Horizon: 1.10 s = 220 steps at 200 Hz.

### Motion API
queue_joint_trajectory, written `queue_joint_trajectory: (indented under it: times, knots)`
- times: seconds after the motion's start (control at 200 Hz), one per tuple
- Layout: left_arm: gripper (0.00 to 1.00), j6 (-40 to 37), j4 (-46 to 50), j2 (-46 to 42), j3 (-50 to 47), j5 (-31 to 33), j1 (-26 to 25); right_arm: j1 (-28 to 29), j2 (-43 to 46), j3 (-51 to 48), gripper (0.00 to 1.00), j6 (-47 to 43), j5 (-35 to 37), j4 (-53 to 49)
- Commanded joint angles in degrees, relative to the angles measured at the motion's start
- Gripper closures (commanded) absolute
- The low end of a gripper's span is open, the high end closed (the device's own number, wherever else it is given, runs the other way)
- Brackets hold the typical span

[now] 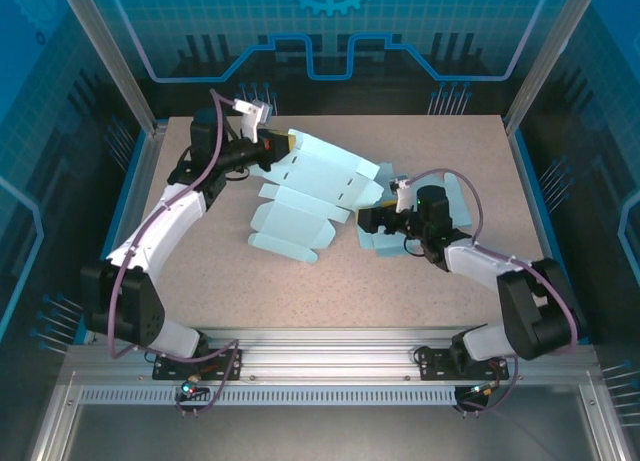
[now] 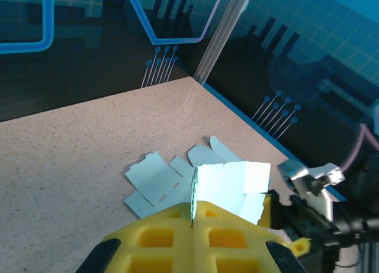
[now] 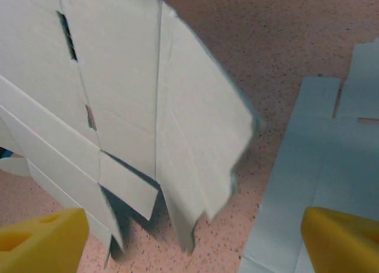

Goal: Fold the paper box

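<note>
The paper box (image 1: 310,196) hangs above the bench (image 1: 420,281), its far-left edge pinched in the closed left fingers (image 2: 172,225). The right fingers (image 3: 340,237) gape empty at its right flap. Closing low could snag the loose sheet (image 3: 320,143) beneath.

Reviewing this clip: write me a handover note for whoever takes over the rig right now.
Hands: the left hand is shut on the far-left edge of the paper box sheet, holding that end raised. The right hand is open at the sheet's right edge, gripping nothing.
Things: a spare flat sheet lies on the table under the right hand.
Done: some panels are bent along their creases.
Left: no box formed yet; walls and flaps need folding up and tucking.
</note>
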<state>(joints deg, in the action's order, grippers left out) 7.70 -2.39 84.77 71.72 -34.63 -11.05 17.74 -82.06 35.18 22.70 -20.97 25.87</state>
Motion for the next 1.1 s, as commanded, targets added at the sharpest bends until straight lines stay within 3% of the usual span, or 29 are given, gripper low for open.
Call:
queue_joint_trajectory:
  times: [0.0, 0.12, 0.385, 0.44, 0.585, 0.66, 0.76, 0.85, 0.976, 1.096]
  knots:
    - [1.00, 2.39, -3.01, -1.32, -1.23, -2.54, -0.27, 0.72, -3.13, 2.27, 0.14, 1.54, -3.67, 9.81]
    - [1.00, 2.71, -3.42, -1.65, -1.85, -2.55, -0.25, 0.89, -6.17, 3.77, 0.31, 2.46, -6.45, 13.36]
    - [1.00, 1.22, -2.23, -2.34, -2.11, -2.13, 0.18, 1.90, -4.64, 5.34, 1.00, -1.28, -6.04, 8.32]
    - [0.92, 0.20, -1.19, -2.95, -2.17, -1.85, 0.61, 2.17, -2.63, 5.57, 1.00, -3.92, -4.40, 4.50]
    - [0.39, -5.36, 1.93, -6.91, -2.32, 0.13, 2.46, 2.37, 3.06, 7.12, 1.00, -12.37, -3.00, -6.64]
    - [0.20, -10.15, 4.26, -9.77, -2.16, 3.18, 3.05, 2.46, 5.55, 8.16, 1.00, -16.67, -3.66, -12.23]
    - [0.12, -19.42, 9.11, -12.51, -0.64, 4.20, 3.16, 2.55, 8.08, 9.45, 1.00, -21.81, -4.92, -17.72]
    - [0.06, -30.98, 14.75, -13.21, 1.40, -0.08, 3.14, 2.48, 9.42, 10.51, 1.00, -25.43, -6.75, -21.03]
    - [0.03, -47.86, 20.54, -11.94, 3.53, -6.47, 3.08, 2.48, 9.73, 12.62, 1.00, -29.90, -10.62, -25.27]
    - [0.03, -53.92, 21.39, -8.79, 6.21, -6.75, 3.10, 2.47, 9.49, 14.83, 1.00, -33.21, -15.71, -30.43]
